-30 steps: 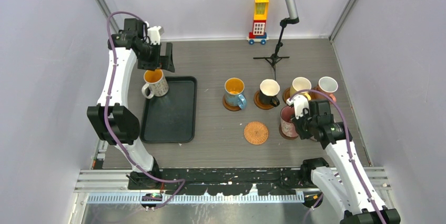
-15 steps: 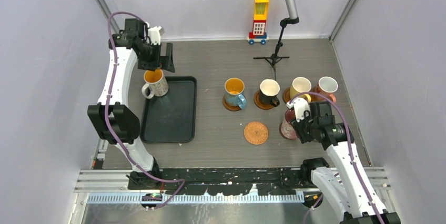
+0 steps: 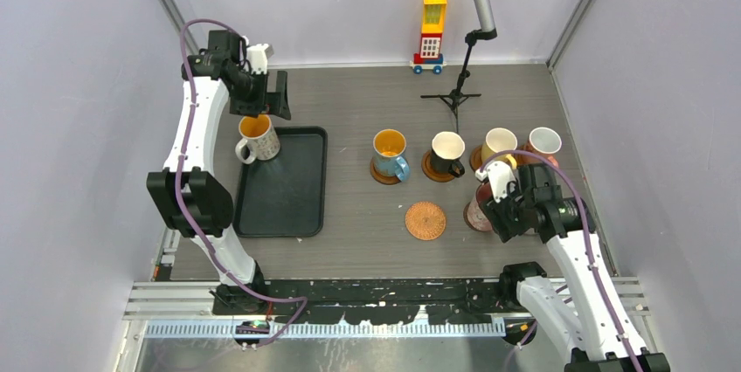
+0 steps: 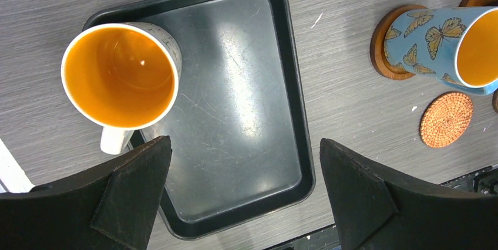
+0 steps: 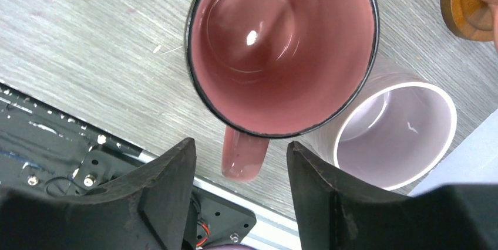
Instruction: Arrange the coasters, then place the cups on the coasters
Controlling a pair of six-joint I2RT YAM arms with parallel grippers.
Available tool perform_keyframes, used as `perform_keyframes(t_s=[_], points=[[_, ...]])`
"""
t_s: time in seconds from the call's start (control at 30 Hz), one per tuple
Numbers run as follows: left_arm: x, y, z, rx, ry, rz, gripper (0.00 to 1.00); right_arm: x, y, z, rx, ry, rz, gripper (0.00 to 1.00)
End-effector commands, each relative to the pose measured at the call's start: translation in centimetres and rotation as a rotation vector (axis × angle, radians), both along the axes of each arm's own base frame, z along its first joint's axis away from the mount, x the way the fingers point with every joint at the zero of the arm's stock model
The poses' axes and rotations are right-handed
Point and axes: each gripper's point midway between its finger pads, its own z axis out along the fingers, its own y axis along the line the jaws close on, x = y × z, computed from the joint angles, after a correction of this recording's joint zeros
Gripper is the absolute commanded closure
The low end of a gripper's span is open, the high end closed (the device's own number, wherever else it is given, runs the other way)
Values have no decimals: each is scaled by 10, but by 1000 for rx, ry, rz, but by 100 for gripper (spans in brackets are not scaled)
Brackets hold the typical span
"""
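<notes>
Straddling the handle of the dark-rimmed pink mug point(image 5: 282, 50), the right fingers point(image 5: 167, 191) stand parted, one on each side, with a gap showing between each finger and the handle, so nothing is gripped. That mug stands upright, mouth up, on the right arm's side of the woven coaster point(image 3: 425, 220), its handle pointing to the near edge of the tabletop point(image 3: 367, 101). A lilac mug point(image 5: 399, 132), also upright, sits just beside it on the side away from the woven coaster.

The left fingers point(image 4: 126, 197) are spread wide and hold nothing, hanging above the black tray point(image 4: 295, 85), which lies well apart from the woven coaster on the left arm's side, its long axis running from near edge to back wall. At the tray's far outer corner a patterned white mug point(image 4: 120, 77) with an orange inside stands upright, its handle reaching out over the rim, pointing away from the woven coaster and toward the near edge.

Behind the woven coaster runs a row of upright mugs: a blue mug point(image 3: 390, 154) on a brown coaster point(image 4: 380, 50), a black mug point(image 3: 448, 154), a yellow mug point(image 3: 500, 141) and a pale pink mug point(image 3: 544, 141).
</notes>
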Motion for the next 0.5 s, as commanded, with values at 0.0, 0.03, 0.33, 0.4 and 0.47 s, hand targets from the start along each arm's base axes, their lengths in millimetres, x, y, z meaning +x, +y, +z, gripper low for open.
perform_keyframes(t_s=[0.0,0.03,0.33,0.4,0.47], points=[[5,0,14,-1,-51,3,0,-14,1,24,-2,20,61,33],[5,-1,14,-6,-47,4,0,-19,2,29,2,35,75,30],[-3,-1,14,-9,-30,14,0,12,23,99,102,-19,87,25],[-4,5,11,24,-18,25,0,34,38,115,173,-21,69,24],[-3,15,11,43,-12,40,0,61,52,126,209,-25,61,23]])
